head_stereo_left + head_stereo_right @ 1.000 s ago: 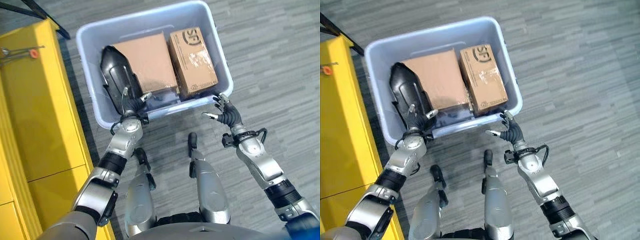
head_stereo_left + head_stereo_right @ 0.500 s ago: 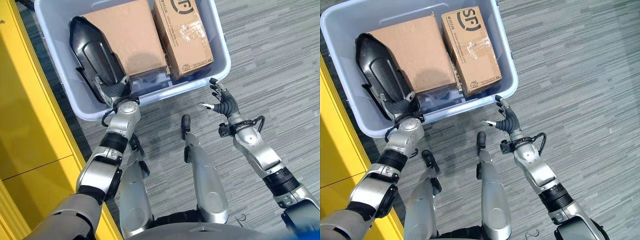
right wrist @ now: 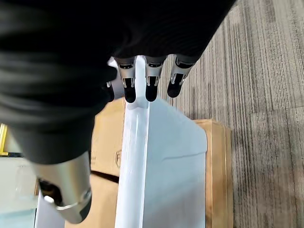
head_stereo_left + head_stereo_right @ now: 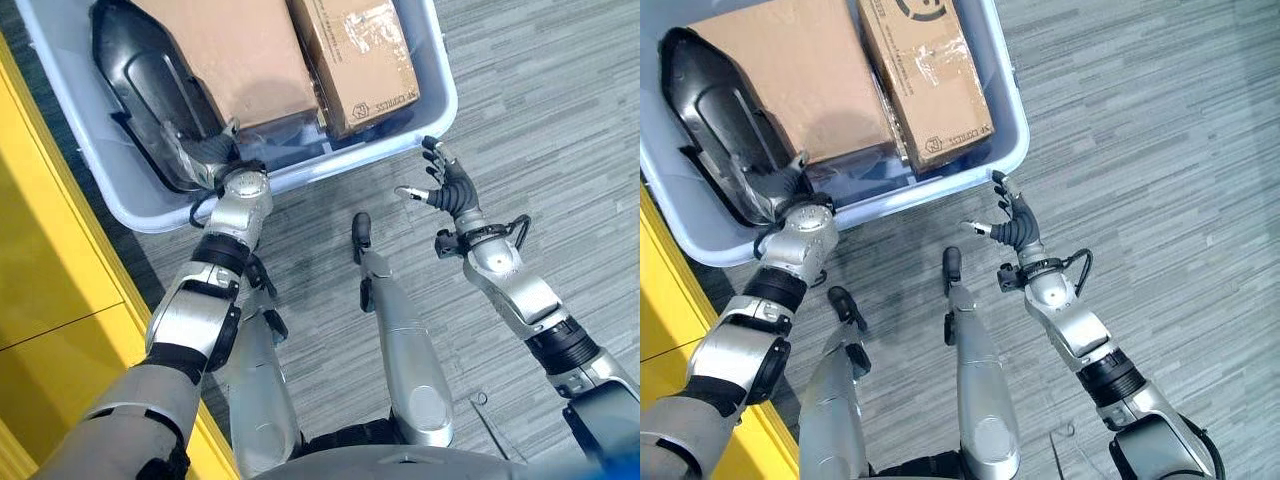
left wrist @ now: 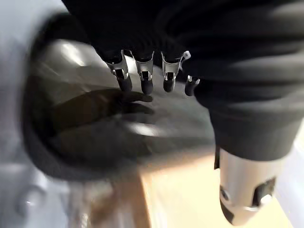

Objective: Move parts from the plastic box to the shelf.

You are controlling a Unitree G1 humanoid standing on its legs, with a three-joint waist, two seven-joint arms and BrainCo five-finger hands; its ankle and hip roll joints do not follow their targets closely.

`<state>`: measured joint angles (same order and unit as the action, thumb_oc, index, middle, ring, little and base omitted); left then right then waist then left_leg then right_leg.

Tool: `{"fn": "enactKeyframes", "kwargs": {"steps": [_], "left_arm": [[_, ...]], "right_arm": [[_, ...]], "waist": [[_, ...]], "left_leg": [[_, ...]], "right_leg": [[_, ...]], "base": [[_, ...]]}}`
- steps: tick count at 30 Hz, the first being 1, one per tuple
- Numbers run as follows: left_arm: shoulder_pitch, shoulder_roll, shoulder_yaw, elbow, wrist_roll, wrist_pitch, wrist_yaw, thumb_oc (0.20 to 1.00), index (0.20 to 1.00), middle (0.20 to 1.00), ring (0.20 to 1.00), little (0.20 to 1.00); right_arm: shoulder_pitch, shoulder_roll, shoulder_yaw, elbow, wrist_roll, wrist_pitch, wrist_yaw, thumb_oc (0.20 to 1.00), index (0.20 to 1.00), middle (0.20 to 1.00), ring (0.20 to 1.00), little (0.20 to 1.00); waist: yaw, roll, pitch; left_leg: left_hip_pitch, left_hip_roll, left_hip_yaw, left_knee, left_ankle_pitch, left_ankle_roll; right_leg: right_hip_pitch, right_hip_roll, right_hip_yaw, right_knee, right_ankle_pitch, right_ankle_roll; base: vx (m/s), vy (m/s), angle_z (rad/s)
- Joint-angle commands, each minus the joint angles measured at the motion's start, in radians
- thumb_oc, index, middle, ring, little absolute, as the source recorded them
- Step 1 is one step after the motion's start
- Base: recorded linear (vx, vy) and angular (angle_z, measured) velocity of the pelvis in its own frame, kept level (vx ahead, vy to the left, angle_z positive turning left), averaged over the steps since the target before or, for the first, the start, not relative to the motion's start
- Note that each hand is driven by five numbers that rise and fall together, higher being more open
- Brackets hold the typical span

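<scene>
Head stereo downward; wrist cameras close.

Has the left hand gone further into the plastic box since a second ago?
Yes. The left hand has crossed the plastic box near rim and now reaches the black part.

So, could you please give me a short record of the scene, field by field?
container: pale blue plastic box on cardboard box
contents: black moulded plastic part, large plain cardboard box, smaller taped cardboard box
left hand: open, inside box at black part
right hand: open, outside box near its corner
beside box: yellow shelf
</scene>
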<state>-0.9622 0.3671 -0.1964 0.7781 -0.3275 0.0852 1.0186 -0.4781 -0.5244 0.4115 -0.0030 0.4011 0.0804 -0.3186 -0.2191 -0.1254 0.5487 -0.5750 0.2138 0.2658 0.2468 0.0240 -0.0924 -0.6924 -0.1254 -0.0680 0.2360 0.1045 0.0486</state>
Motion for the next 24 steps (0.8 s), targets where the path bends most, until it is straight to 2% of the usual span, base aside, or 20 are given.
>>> {"fn": "enactKeyframes", "kwargs": {"steps": [1, 2, 3, 6, 11, 14, 15, 16, 17, 24], "left_arm": [[-0.026, 0.028, -0.028, 0.017, 0.128, 0.019, -0.038, 1.000, 1.000, 1.000, 1.000, 1.000], [-0.033, 0.028, -0.044, 0.022, 0.151, 0.019, -0.057, 1.000, 1.000, 1.000, 1.000, 1.000], [-0.042, 0.030, -0.073, 0.028, 0.159, 0.001, -0.103, 1.000, 1.000, 1.000, 1.000, 1.000], [-0.062, 0.020, -0.118, 0.026, 0.245, 0.002, -0.161, 1.000, 1.000, 1.000, 1.000, 1.000], [-0.083, 0.031, -0.180, 0.021, 0.375, 0.024, -0.161, 1.000, 1.000, 1.000, 1.000, 1.000], [-0.096, 0.051, -0.213, 0.023, 0.454, 0.019, -0.173, 1.000, 1.000, 1.000, 1.000, 1.000], [-0.109, 0.061, -0.230, 0.017, 0.483, 0.014, -0.173, 1.000, 1.000, 1.000, 1.000, 1.000], [-0.108, 0.063, -0.236, 0.013, 0.498, 0.012, -0.175, 1.000, 1.000, 1.000, 1.000, 1.000], [-0.097, 0.063, -0.246, 0.009, 0.532, 0.010, -0.178, 1.000, 1.000, 1.000, 1.000, 1.000], [-0.093, 0.077, -0.313, 0.003, 0.650, -0.013, -0.232, 1.000, 1.000, 1.000, 1.000, 1.000]], "right_arm": [[0.007, 0.016, -0.015, -0.010, 0.001, -0.027, -0.011, 1.000, 1.000, 1.000, 1.000, 1.000], [0.005, 0.019, -0.013, -0.007, 0.002, -0.031, -0.015, 1.000, 1.000, 1.000, 1.000, 1.000], [0.013, 0.022, -0.011, -0.013, 0.014, -0.039, -0.024, 1.000, 1.000, 1.000, 1.000, 1.000], [0.013, 0.027, -0.016, -0.023, 0.007, -0.028, -0.025, 1.000, 1.000, 1.000, 1.000, 1.000], [0.031, 0.028, -0.020, -0.021, 0.004, -0.036, -0.024, 1.000, 1.000, 1.000, 1.000, 1.000], [0.047, 0.023, -0.023, -0.014, -0.002, -0.068, -0.035, 1.000, 1.000, 1.000, 1.000, 1.000], [0.048, 0.019, -0.032, -0.017, -0.005, -0.077, -0.027, 1.000, 1.000, 1.000, 1.000, 1.000], [0.052, 0.018, -0.034, -0.018, -0.008, -0.077, -0.023, 1.000, 1.000, 1.000, 1.000, 1.000], [0.068, 0.018, -0.029, -0.019, -0.011, -0.082, -0.019, 1.000, 1.000, 1.000, 1.000, 1.000], [0.090, 0.022, -0.018, -0.009, -0.018, -0.103, -0.013, 1.000, 1.000, 1.000, 1.000, 1.000]], "waist": [[0.008, -0.059, -0.029], [0.006, -0.061, -0.029], [0.000, -0.061, -0.029], [-0.008, -0.063, -0.029], [-0.015, -0.062, -0.029], [-0.020, -0.058, -0.029], [-0.023, -0.056, -0.029], [-0.023, -0.055, -0.029], [-0.023, -0.051, -0.029], [-0.018, -0.047, -0.029]], "left_leg": [[-0.076, -0.010, -0.092, 0.125, -0.066, -0.024], [-0.082, -0.010, -0.091, 0.132, -0.068, -0.023], [-0.075, -0.013, -0.098, 0.151, -0.100, -0.028], [-0.087, -0.020, -0.096, 0.165, -0.108, -0.023], [-0.097, -0.028, -0.093, 0.173, -0.114, -0.015], [-0.097, -0.031, -0.092, 0.172, -0.114, -0.013], [-0.123, -0.033, -0.082, 0.165, -0.085, -0.005], [-0.123, -0.035, -0.083, 0.163, -0.084, -0.005], [-0.098, -0.036, -0.094, 0.164, -0.109, -0.012], [-0.088, -0.040, -0.098, 0.149, -0.101, -0.009]], "right_leg": [[0.003, 0.010, 0.062, 0.120, -0.137, 0.044], [0.000, 0.011, 0.064, 0.122, -0.136, 0.043], [0.012, 0.017, 0.074, 0.135, -0.161, 0.047], [0.004, 0.022, 0.084, 0.144, -0.162, 0.045], [-0.005, 0.029, 0.095, 0.147, -0.160, 0.045], [-0.007, 0.030, 0.100, 0.146, -0.157, 0.046], [-0.035, 0.029, 0.103, 0.140, -0.130, 0.041], [-0.035, 0.029, 0.105, 0.139, -0.130, 0.042], [-0.008, 0.029, 0.107, 0.140, -0.154, 0.047], [0.004, 0.027, 0.100, 0.132, -0.151, 0.049]], "base": [[0.03, -0.003, -0.04], [0.04, -0.038, -0.06], [0.11, -0.027, -0.08], [0.03, -0.006, -0.02], [0.00, 0.000, 0.00], [-0.02, -0.002, 0.00], [-0.07, -0.004, -0.02], [-0.01, 0.010, -0.03], [0.05, 0.018, -0.03], [0.00, -0.009, 0.00]]}}
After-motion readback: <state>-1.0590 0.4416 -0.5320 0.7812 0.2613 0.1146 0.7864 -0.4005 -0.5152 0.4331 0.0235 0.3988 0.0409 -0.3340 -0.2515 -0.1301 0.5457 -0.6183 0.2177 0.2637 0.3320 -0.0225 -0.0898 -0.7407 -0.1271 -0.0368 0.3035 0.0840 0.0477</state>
